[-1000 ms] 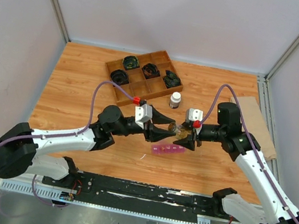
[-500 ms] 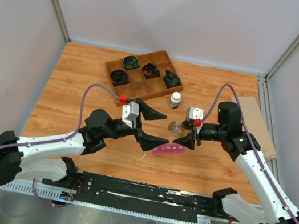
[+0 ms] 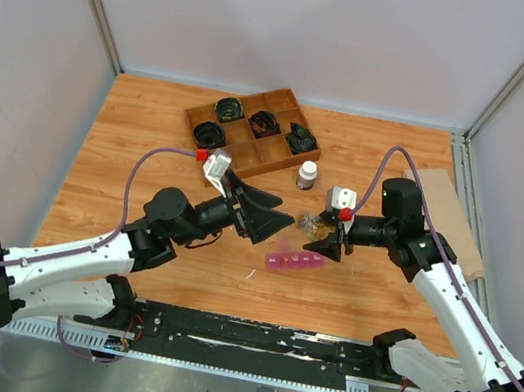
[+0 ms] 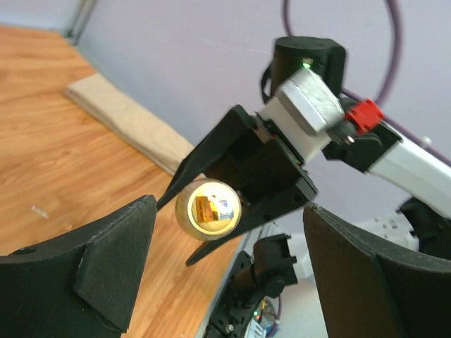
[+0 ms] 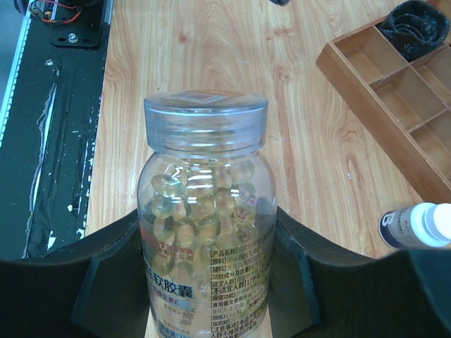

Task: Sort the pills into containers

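Observation:
My right gripper [image 3: 324, 235] is shut on a small clear jar [image 5: 206, 225] with a clear lid, full of tan-yellowish pills [image 5: 197, 204]; it holds the jar [image 3: 310, 224] on its side above the table. The left wrist view shows the jar's lid end [image 4: 208, 209] between my right gripper's black fingers. My left gripper [image 3: 273, 220] is open and empty, its jaws wide apart just left of the jar. The pink strip of containers [image 3: 294, 262] lies on the table below the jar.
A brown wooden divided tray [image 3: 253, 139] with black coiled items stands at the back. A white-capped bottle [image 3: 306, 174] stands right of it. A tan pad [image 3: 447, 213] lies at the right edge.
My left gripper has let go of the jar's lid end, drawn back left, opened wide, and turned. My right gripper has held still with the jar.

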`<move>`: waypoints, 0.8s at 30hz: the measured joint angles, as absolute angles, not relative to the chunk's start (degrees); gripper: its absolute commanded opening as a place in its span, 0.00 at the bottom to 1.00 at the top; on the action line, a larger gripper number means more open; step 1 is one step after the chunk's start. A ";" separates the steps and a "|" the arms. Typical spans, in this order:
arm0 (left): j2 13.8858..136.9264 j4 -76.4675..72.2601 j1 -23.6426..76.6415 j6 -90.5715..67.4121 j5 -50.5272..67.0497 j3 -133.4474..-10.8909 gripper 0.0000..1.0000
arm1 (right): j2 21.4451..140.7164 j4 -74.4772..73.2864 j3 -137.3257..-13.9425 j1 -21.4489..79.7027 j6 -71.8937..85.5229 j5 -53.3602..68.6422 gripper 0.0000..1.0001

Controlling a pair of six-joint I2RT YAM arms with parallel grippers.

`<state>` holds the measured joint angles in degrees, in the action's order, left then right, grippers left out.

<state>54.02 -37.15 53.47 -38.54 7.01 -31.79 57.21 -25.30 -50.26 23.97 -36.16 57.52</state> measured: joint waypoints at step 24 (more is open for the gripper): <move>65.52 -15.75 61.76 -38.98 -9.76 -46.94 0.64 | 57.25 -25.15 -50.26 23.86 -36.05 56.45 0.01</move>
